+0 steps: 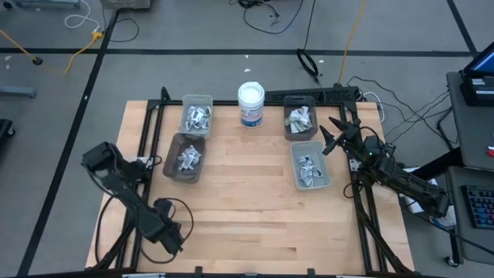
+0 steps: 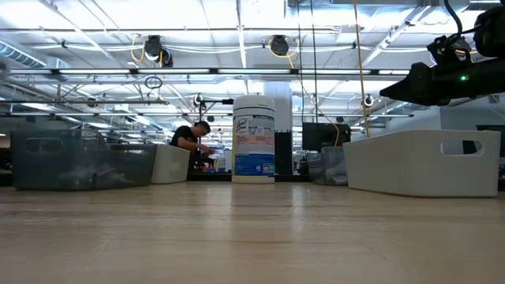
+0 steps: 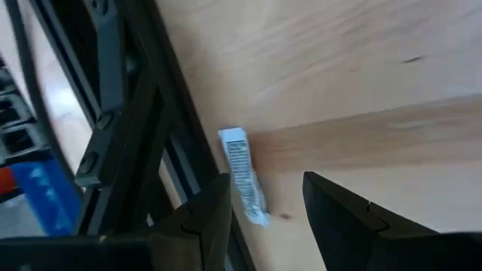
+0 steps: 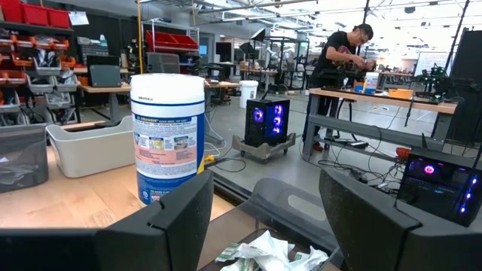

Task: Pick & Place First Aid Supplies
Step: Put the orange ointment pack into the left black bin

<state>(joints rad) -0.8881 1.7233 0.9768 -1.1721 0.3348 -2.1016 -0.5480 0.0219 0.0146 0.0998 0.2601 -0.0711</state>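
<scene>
Print on tub [image 4: 167,135] label, packet [image 3: 242,175]: unreadable.

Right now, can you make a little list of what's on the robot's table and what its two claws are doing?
Bins: four, all holding first aid packets
Tub: white round tub upright at the back, between the bins
Left gripper: open, low over a stray packet by the table's left frame
Right gripper: open, raised beside the right-hand bins
Held: nothing

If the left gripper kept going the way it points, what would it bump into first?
Most likely the small white packet lying on the wooden table beside the dark frame. It sits just ahead of the open left gripper, though depth is hard to judge.
</scene>
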